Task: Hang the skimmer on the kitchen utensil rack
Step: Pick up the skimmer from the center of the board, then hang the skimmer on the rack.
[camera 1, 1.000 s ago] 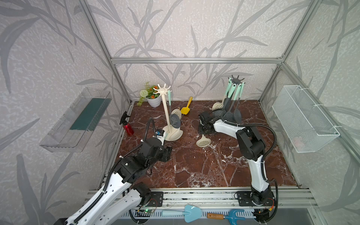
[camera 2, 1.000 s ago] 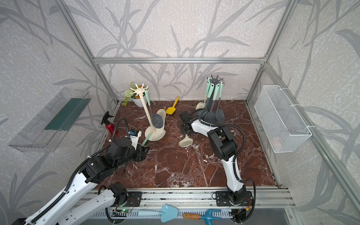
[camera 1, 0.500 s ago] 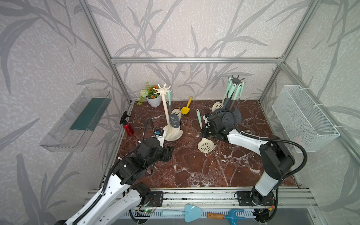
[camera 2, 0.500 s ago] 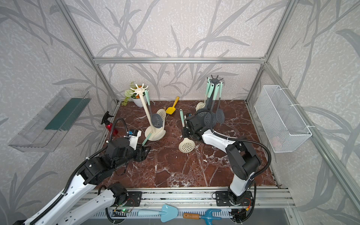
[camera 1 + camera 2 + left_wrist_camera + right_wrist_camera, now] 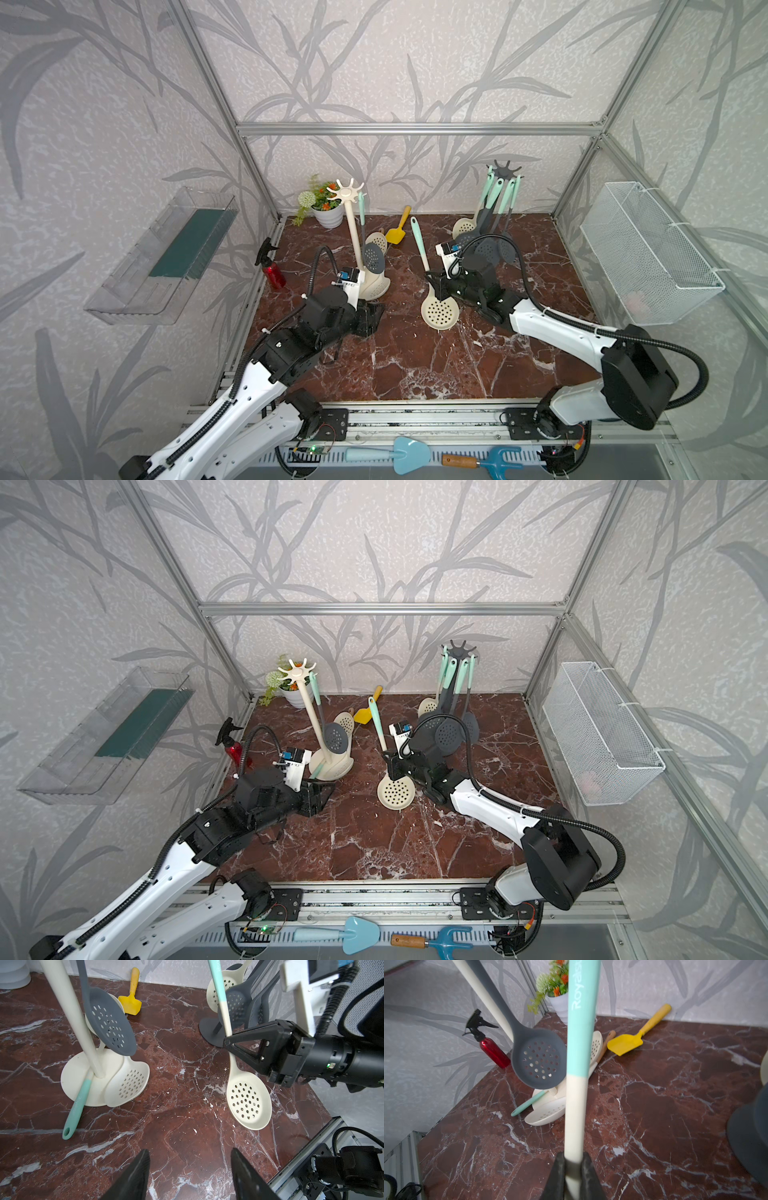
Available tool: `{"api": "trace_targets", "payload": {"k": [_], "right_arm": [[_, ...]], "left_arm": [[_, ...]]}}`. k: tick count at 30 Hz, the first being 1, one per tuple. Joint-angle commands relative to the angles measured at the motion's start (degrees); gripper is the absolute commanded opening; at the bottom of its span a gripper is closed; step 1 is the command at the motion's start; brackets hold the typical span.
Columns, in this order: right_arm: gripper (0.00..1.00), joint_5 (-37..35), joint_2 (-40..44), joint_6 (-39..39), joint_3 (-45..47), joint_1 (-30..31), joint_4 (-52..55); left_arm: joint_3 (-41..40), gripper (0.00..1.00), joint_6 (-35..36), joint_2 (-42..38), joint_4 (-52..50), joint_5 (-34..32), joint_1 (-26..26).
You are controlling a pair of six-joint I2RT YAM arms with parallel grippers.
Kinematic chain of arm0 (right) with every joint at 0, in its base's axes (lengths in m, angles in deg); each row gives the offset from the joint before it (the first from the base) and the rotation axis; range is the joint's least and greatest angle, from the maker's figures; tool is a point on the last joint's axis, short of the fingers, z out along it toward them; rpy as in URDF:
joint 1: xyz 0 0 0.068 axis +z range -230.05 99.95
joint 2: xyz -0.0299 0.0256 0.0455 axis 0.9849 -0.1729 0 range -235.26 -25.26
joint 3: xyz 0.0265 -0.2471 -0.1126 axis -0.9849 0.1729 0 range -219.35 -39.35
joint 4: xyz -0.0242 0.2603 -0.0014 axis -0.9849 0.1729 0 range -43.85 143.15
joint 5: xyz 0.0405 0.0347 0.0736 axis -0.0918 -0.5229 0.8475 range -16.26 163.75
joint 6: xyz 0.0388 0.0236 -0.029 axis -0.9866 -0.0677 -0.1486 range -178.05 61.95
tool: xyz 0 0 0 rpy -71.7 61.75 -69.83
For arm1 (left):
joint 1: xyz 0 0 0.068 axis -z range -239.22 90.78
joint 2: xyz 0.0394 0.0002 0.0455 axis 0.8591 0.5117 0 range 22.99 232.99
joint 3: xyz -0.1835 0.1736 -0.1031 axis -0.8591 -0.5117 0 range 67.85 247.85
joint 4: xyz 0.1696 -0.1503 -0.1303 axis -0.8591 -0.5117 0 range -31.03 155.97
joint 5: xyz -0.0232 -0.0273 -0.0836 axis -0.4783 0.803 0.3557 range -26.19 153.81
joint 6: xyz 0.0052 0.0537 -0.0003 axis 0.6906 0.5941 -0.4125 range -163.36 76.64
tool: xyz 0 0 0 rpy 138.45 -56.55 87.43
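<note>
The skimmer (image 5: 579, 1022) bore white lettering up its teal handle, beginning "Royals", the rest cut off. It stood nearly upright, perforated cream bowl down near the worktop (image 5: 415, 357) and teal tip leaning away. The right hand (image 5: 572, 1165) clenched its cream shaft, beside the cream rack (image 5: 353, 232). The left hand (image 5: 189, 1159) gaped empty near that rack. Two racks stood, the other dark grey (image 5: 506, 168).

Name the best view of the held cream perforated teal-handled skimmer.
Left wrist view: the cream perforated skimmer looms large, right claw on its neck. Both top views show it whole but small; right wrist view, only its handle.
</note>
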Motion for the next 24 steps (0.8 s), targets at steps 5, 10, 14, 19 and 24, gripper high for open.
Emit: {"api": "trace_targets", "payload": {"k": [5,10,14,19,24], "right_arm": [[0.0,3.55,5.16,5.35,-2.23,2.33,-4.71],[0.0,3.83,5.47,6.68,-4.76,4.68,-4.29],[0.0,3.83,5.06,6.91,-6.71,6.52,-4.59],[0.0,3.49,4.18,7.04,-9.08,8.26,-4.32],[0.0,2.97,2.72,7.66,-11.72,10.18,-3.83]], "left_arm": [[3.43,0.62,2.86,-2.45,-2.94,-8.3,-0.14],[8.46,0.64,7.4,-1.32,-9.04,-12.22,-2.74],[10.08,0.65,9.58,-0.15,-9.84,-11.65,-7.9],[7.52,0.65,9.54,1.8,-8.29,-7.93,-16.04],[4.89,0.65,7.86,3.93,-7.54,-5.47,-22.77]]}}
